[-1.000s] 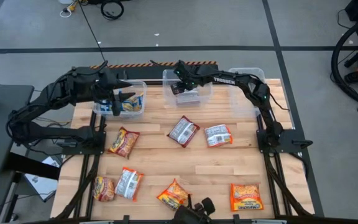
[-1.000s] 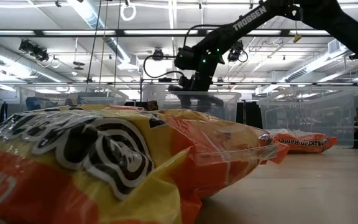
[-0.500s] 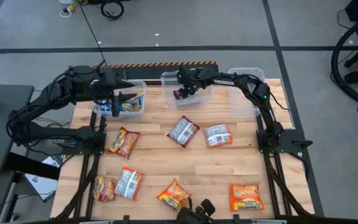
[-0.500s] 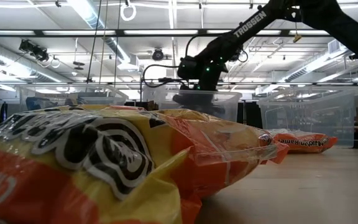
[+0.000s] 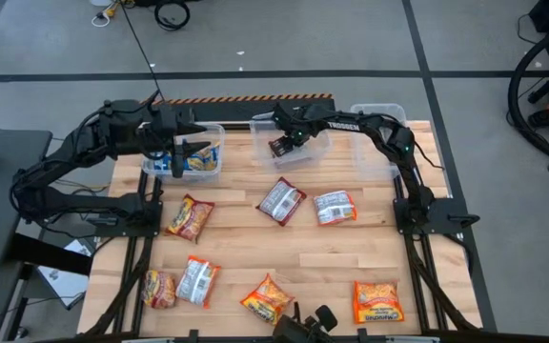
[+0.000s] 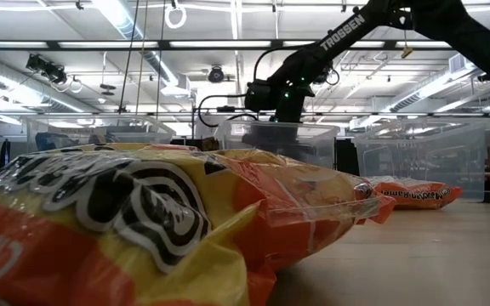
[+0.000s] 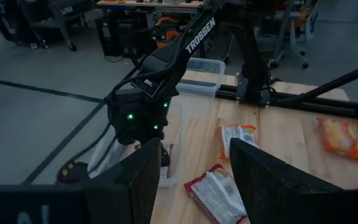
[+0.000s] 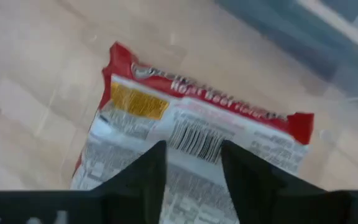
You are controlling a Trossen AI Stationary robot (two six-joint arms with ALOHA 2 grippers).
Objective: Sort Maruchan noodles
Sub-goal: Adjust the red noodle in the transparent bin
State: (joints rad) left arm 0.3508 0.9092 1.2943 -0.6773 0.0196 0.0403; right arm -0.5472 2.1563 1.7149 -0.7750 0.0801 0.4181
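A dark red-silver noodle packet (image 8: 191,137) lies in the clear middle tub (image 5: 313,152) at the table's far edge, barcode side up. My right gripper (image 5: 282,145) points steeply down into that tub, open, with its fingers over the packet (image 5: 279,148). My left gripper (image 5: 185,149) hangs open over the left tub (image 5: 155,164), which holds blue-yellow packets (image 5: 201,160). Several more packets lie flat on the wood: a red-silver one (image 5: 281,200), a silver one (image 5: 335,206) and orange-yellow ones (image 5: 190,217). My right gripper has its two fingers (image 8: 145,177) spread over the printed back of the red-silver packet (image 8: 194,158), coming from above at a steep slant. The fingers hide the packet's near end, so I cannot tell whether they touch it.
A third clear tub (image 5: 379,133) stands at the far right. Orange-yellow packets lie near the front edge (image 5: 377,301) (image 5: 266,297) (image 5: 159,289), with a silver-backed one (image 5: 198,281) beside them. One packet (image 6: 143,221) fills the low view's foreground. Bare wood lies at mid-table (image 5: 351,257).
My right gripper has sunk into the middle tub and moved a little toward the table's near edge, rolling slightly. The middle tub has shifted and turned a little under it. My left gripper has stayed over the left tub.
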